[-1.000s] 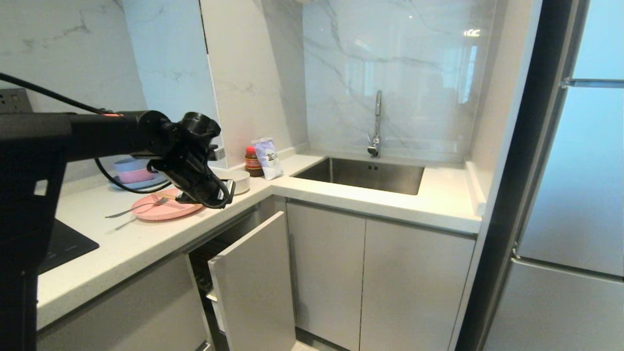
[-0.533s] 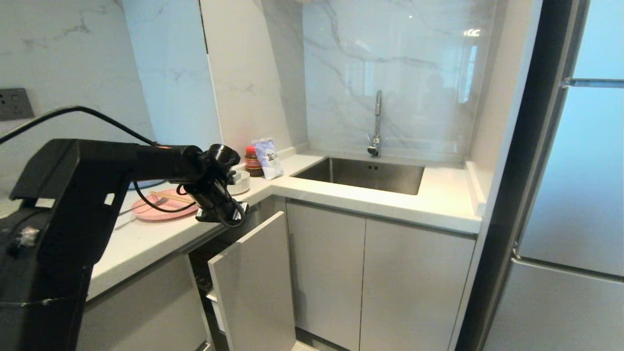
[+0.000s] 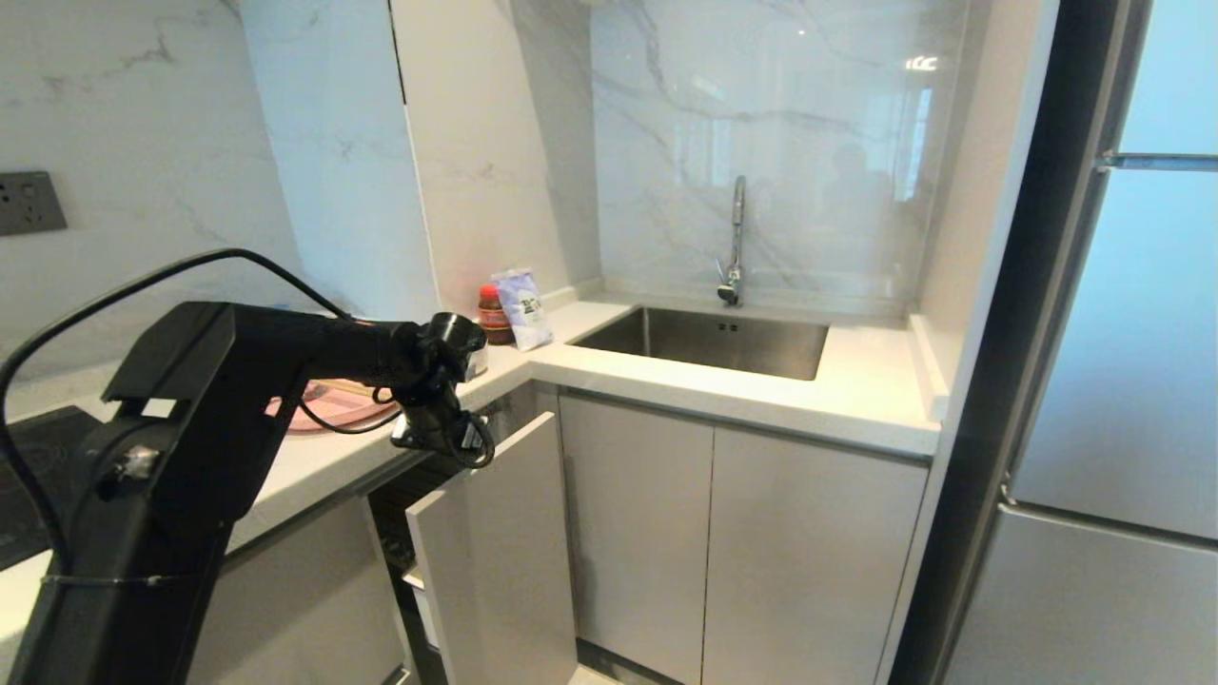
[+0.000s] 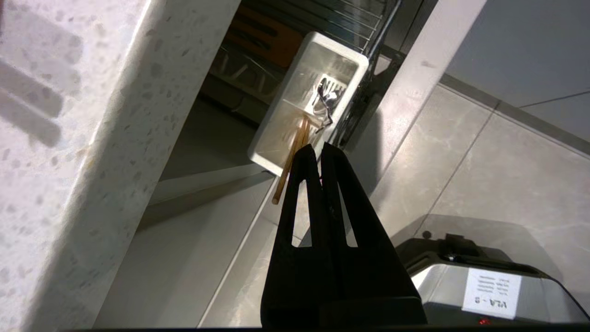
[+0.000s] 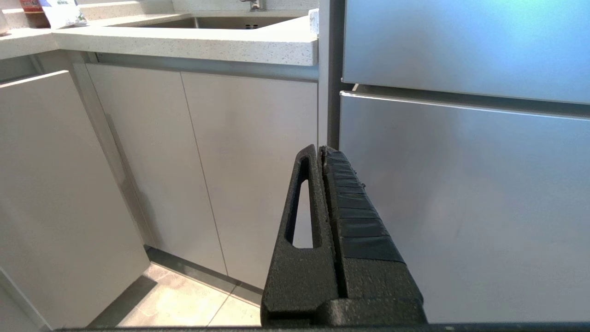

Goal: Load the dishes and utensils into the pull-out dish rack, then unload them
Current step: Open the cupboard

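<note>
Left gripper (image 4: pixel 318 150) clenched on light wooden chopsticks (image 4: pixel 290 168), poised above white plastic cutlery holder (image 4: pixel 276 138) of pulled-out chrome wire rack (image 4: pixel 368 18), sticks' long axis slanting down into the near compartment; right gripper (image 5: pixel 321 152) shut, parked.
</note>
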Controlling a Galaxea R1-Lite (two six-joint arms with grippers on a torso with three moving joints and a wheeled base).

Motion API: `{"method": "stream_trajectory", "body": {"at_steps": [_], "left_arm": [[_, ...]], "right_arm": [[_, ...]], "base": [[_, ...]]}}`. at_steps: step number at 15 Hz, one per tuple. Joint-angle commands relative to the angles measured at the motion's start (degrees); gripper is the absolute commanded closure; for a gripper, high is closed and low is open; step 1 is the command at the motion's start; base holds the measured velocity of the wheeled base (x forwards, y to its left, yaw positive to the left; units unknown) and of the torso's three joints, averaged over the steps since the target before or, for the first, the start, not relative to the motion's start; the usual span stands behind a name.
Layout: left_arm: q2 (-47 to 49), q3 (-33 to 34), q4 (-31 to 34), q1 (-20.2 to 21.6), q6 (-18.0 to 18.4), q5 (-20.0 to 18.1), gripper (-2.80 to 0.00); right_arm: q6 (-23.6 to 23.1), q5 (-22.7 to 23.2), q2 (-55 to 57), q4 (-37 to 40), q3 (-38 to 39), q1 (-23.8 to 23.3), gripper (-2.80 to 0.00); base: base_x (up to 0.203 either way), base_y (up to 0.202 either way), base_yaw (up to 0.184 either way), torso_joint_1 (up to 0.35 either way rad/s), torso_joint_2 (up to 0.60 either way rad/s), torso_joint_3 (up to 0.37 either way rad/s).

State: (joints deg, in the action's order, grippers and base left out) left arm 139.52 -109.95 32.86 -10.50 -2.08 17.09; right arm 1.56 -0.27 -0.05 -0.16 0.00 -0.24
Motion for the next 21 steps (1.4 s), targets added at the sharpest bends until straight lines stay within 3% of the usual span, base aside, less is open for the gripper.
{"method": "stream_trajectory", "body": {"at_steps": [1,16,21], "left_arm": [[0.8,0.0,-0.1,-0.1,-0.4,0.7,0.00],[3.5,0.1,-0.8,-1.5,-1.8,1.2,0.00],[3.3,0.2,-0.7,-3.2,-4.6,1.0,0.00]], "right_arm": [[0.0,0.0,-0.1,0.0,0.1,0.0,0.00],[0.0,0.0,-0.1,0.0,0.1,0.0,0.00],[0.0,0.0,-0.1,0.0,0.1,0.0,0.00]], "base": [[0.000,0.000,0.000,0.000,0.00,0.000],[0.000,0.000,0.000,0.000,0.00,0.000],[0.000,0.000,0.000,0.000,0.00,0.000]]}}
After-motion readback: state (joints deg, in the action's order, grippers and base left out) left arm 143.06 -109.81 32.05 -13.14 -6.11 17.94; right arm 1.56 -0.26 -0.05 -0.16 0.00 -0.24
